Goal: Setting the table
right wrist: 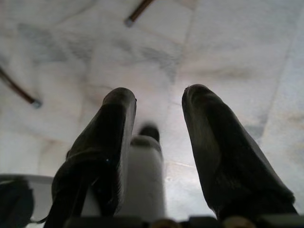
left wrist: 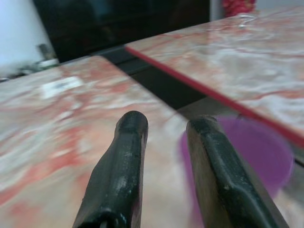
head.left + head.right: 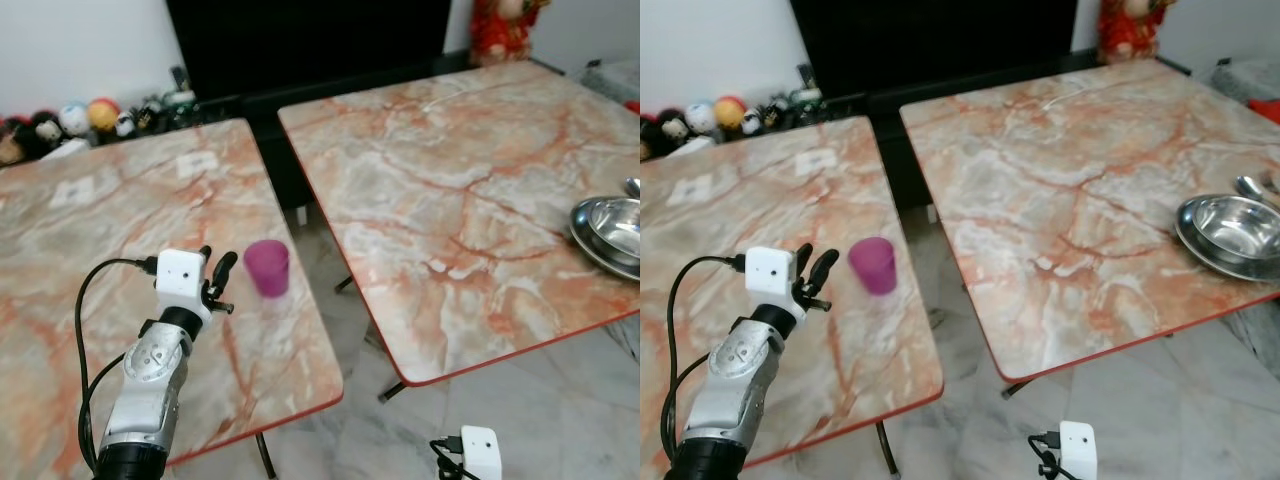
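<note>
Purple cup (image 3: 267,267) stands upright on the left marble table (image 3: 100,230), mouth up, long axis vertical. It sits near that table's right edge, toward the near corner.

Left gripper (image 3: 215,277) hovers low over the same table, just left of the cup, fingers pointing away and slightly right. In the left wrist view the two black fingers (image 2: 118,175) stand apart with a gap between; the cup (image 2: 259,159) lies beyond and beside one finger, not between them. No contact visible.

Right gripper (image 1: 159,156) hangs over the pale floor (image 1: 228,52), fingers apart, holding nothing.

Stacked steel bowls (image 3: 1232,233) rest at the right table's (image 3: 1060,190) near right edge. Toy figures (image 3: 75,118) line the far wall.
</note>
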Available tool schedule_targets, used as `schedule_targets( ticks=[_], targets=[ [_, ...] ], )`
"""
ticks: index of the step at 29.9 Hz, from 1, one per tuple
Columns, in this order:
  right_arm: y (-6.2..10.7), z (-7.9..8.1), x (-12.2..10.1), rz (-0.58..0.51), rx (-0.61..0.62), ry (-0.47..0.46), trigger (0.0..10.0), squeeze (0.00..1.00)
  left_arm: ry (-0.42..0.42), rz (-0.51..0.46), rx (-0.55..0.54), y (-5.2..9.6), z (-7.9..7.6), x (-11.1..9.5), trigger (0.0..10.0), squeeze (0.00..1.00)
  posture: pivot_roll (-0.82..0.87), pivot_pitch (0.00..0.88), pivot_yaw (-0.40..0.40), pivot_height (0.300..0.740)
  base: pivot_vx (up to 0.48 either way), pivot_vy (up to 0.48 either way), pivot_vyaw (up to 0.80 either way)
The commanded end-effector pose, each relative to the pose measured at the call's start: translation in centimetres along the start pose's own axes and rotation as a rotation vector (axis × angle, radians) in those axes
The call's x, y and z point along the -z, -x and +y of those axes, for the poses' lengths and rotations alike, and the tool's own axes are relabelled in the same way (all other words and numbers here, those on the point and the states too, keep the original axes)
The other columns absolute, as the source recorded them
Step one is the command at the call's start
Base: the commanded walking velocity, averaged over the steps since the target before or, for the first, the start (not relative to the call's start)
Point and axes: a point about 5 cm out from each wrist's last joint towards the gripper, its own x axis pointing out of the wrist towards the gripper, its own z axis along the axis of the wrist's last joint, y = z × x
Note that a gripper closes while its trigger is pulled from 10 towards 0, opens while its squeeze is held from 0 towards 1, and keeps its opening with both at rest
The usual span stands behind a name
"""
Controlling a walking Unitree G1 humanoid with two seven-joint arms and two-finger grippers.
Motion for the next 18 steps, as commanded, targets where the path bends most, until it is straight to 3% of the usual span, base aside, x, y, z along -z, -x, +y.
schedule_targets(
  ticks=[1, 9, 14, 16, 18],
  targets=[
    [0.1, -0.6, 0.2, 0.004, 0.012, 0.005, 10.0, 0.00, 0.009, -0.008, 0.030, -0.3, -0.7, -0.2, 10.0, 0.00, 0.02, 0.000, 0.060, 0.740, 0.000, 0.000, 0.00],
    [0.1, -0.7, 0.3, 0.014, 0.007, 0.024, 10.0, 0.00, 0.029, -0.016, 0.033, -0.2, -0.9, -0.5, 10.0, 0.00, 0.02, 0.000, 0.055, 0.740, 0.000, 0.000, 0.00],
    [0.1, -0.7, 0.3, 0.014, 0.005, 0.025, 10.0, 0.00, 0.075, -0.034, -0.003, -0.3, -0.2, -1.1, 10.0, 0.00, 0.03, 0.000, 0.053, 0.740, 0.000, 0.000, 0.00],
    [0.1, -0.6, 0.4, 0.015, 0.002, 0.029, 10.0, 0.00, 0.125, -0.025, -0.045, -0.3, 0.7, -1.5, 10.0, 0.00, 0.03, 0.000, 0.053, 0.740, 0.000, 0.000, 0.00],
    [0.1, -0.6, 0.4, 0.018, -0.001, 0.036, 10.0, 0.00, 0.172, 0.026, -0.008, -0.6, 0.5, -2.0, 10.0, 0.00, 0.03, 0.000, 0.050, 0.740, 0.000, 0.000, 0.00]
  ],
)
